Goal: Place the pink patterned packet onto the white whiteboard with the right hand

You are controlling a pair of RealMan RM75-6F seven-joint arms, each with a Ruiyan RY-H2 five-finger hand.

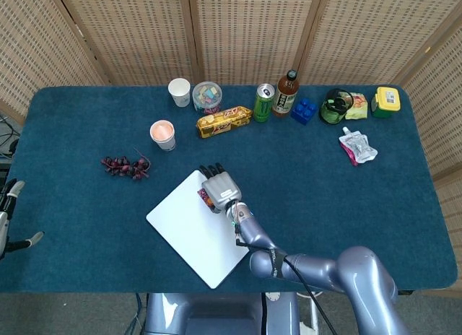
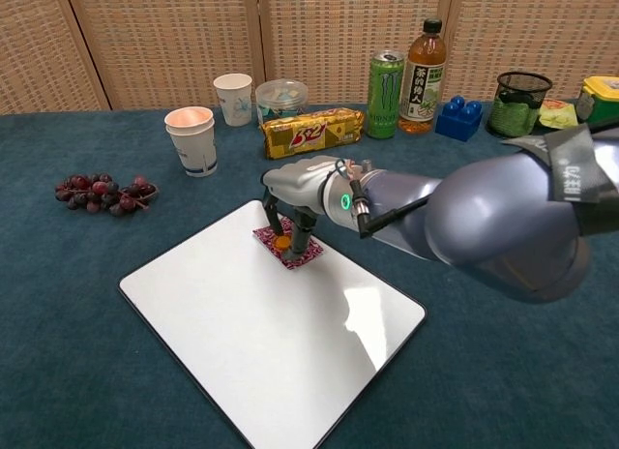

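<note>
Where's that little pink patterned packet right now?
In both views the pink patterned packet lies on the whiteboard near its far corner, directly under the right hand, whose fingers reach down onto it.

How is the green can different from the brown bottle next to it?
The green can is shorter than the brown bottle. The green can is the same width all the way up with a flat metal top, while the brown bottle narrows to a neck with a dark cap. The green can is bright green; the brown bottle looks amber with a pale label. Both stand upright, side by side at the back of the table.
</note>
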